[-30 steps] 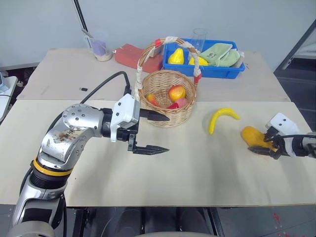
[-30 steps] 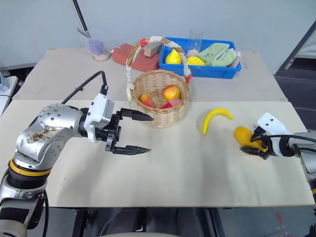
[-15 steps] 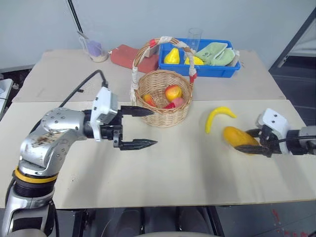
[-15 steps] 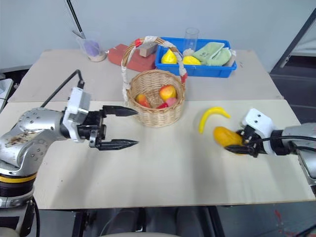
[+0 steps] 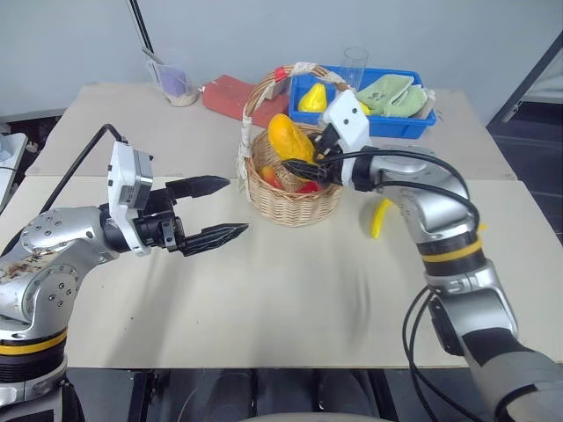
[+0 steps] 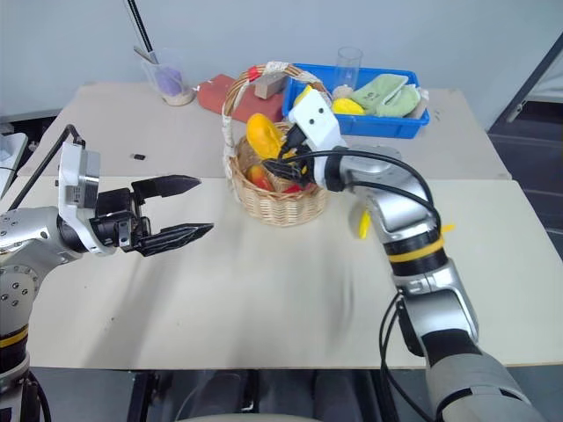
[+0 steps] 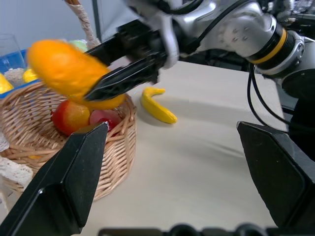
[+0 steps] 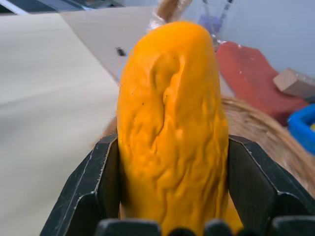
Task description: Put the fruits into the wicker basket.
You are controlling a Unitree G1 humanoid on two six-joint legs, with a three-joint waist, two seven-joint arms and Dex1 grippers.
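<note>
My right gripper (image 5: 297, 163) is partly open around the orange-yellow mango (image 5: 288, 139) and holds it tilted just above the round wicker basket (image 5: 295, 195), under its wrapped handle (image 5: 290, 72). In the right wrist view the mango (image 8: 172, 128) sits between both fingers over the basket rim (image 8: 268, 135). A red-orange fruit (image 7: 71, 117) lies inside the basket. The yellow banana (image 5: 380, 218) lies on the table to the basket's right, partly hidden by my right arm. My left gripper (image 5: 236, 207) is open and empty, left of the basket.
A blue bin (image 5: 413, 125) with yellow fruits and green cloths stands behind the basket. A red cloth (image 5: 230, 93), a cup with purple contents (image 5: 178, 84) and a clear glass (image 5: 354, 61) stand along the back of the table.
My right arm has swung left and up, carrying the mango from the table's right side to above the basket. My left gripper has drawn back to the left, still open.
</note>
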